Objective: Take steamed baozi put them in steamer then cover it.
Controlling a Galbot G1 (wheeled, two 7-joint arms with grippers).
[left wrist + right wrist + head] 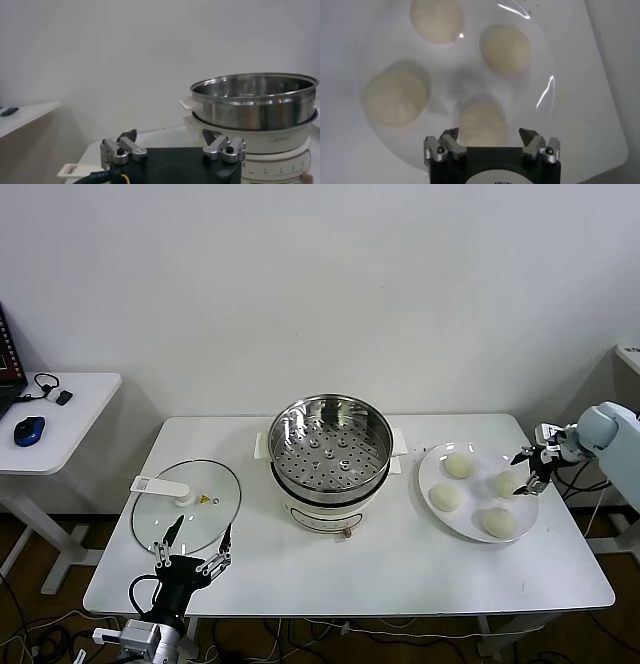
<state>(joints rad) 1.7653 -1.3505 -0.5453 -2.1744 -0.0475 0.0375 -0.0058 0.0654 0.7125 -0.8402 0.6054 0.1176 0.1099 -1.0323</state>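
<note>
My white table (400, 569) carries the steamer (330, 446) at centre, the glass cover (187, 506) lying flat near my left, and a white plate (431, 467) of baozi (458, 466) right.

We see a plain white wall (320, 284) behind a white table (400, 569), with a smaller white side table (70, 409) to its left carrying a blue mouse (29, 430), and cables (300, 639) trailing over the dark floor (30, 544) underneath.
</note>
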